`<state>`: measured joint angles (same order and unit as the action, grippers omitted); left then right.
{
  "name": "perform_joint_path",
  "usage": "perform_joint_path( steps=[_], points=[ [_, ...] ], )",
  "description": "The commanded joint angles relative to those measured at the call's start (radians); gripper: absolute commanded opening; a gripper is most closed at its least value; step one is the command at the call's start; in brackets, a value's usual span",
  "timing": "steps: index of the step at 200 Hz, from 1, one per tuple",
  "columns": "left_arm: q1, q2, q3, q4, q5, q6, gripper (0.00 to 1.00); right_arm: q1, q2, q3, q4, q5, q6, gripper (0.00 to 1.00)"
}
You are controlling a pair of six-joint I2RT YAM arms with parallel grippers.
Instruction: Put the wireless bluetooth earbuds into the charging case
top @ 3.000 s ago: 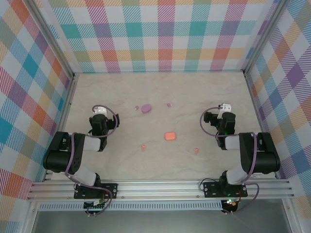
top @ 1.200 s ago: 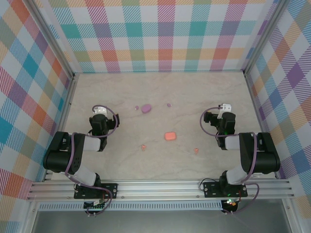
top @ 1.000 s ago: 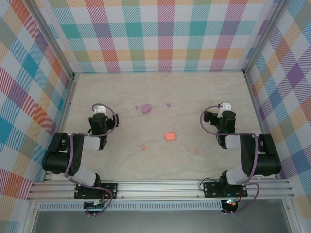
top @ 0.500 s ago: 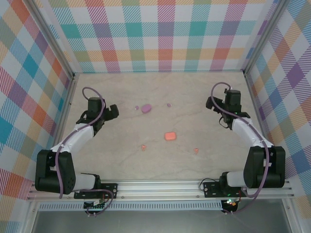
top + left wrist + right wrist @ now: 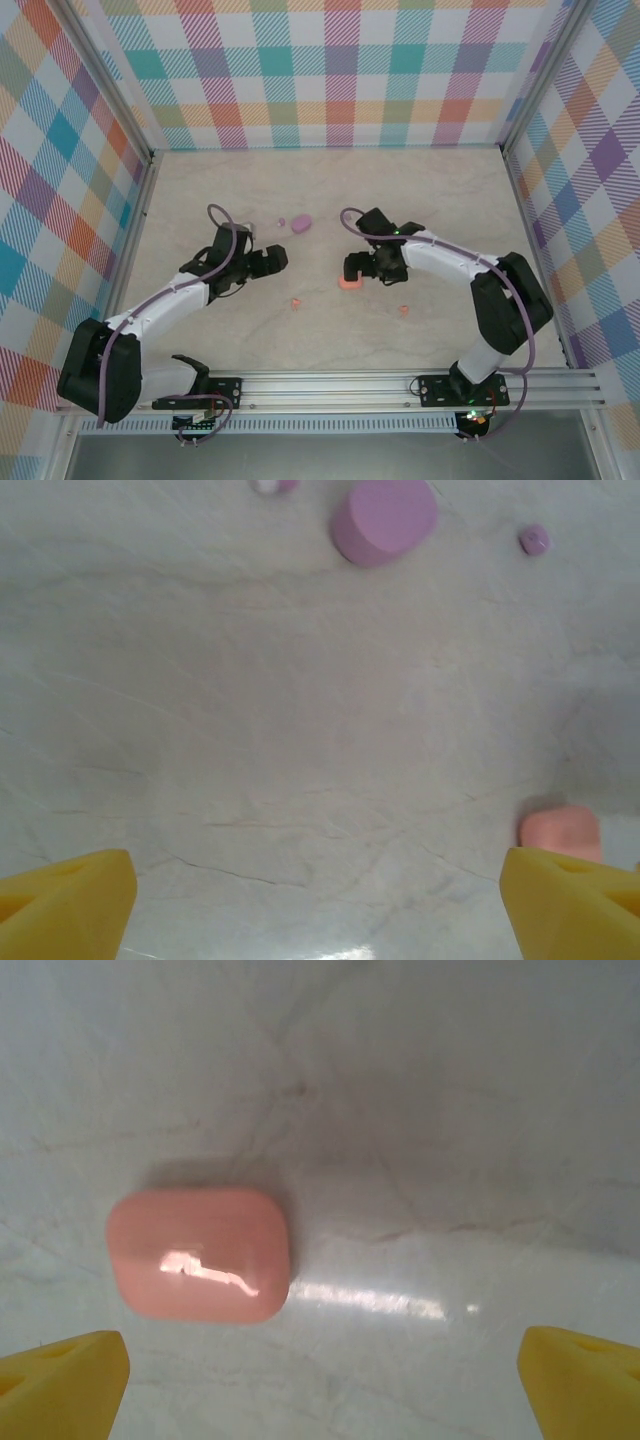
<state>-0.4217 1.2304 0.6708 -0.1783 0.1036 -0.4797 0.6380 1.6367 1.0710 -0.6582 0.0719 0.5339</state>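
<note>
Pale table point(image 5: 450, 190), plaid walls point(image 5: 340, 70). My right gripper point(image 5: 354, 268) hangs wide open and empty over the salmon case point(image 5: 198, 1254), which looks shut. My left gripper point(image 5: 273, 259) is open and empty too. The earbuds point(image 5: 296, 302) lie loose on the table. Next, I think, that case needs opening gently.

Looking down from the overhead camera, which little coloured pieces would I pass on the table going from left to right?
purple earbud → purple case → salmon case → salmon earbud. The other salmon earbud lines up with the purple case, so it is left out.
</note>
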Motion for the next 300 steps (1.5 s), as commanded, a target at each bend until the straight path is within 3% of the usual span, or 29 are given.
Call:
perform_joint_path(
  steps=[1, 42, 100, 143, 183, 205, 300],
  points=[
    [-0.035, -0.027, 0.020, 0.002, -0.011, -0.009, 0.93, 0.036, 0.014, 0.067, -0.085, 0.027, 0.042, 1.00],
    [-0.037, -0.002, 0.032, -0.016, -0.036, 0.059, 0.94, 0.121, 0.127, 0.201, -0.158, 0.049, 0.010, 0.93],
    [-0.037, 0.000, 0.039, 0.006, -0.025, 0.042, 0.95, 0.124, 0.242, 0.305, -0.232, 0.077, -0.003, 0.94],
    [-0.037, 0.018, 0.058, -0.020, -0.018, 0.046, 0.95, 0.124, 0.271, 0.292, -0.226, 0.066, 0.000, 0.92],
    [-0.036, 0.016, 0.036, 0.071, 0.043, 0.006, 0.95, 0.123, 0.311, 0.314, -0.207, 0.034, -0.008, 0.83],
    [-0.037, 0.003, 0.023, 0.101, 0.073, 0.007, 0.95, 0.124, 0.332, 0.321, -0.202, 0.037, -0.013, 0.82],
    [-0.037, -0.095, -0.007, 0.099, 0.103, 0.086, 0.97, 0.124, 0.370, 0.285, -0.166, 0.027, 0.015, 0.67]
  ],
)
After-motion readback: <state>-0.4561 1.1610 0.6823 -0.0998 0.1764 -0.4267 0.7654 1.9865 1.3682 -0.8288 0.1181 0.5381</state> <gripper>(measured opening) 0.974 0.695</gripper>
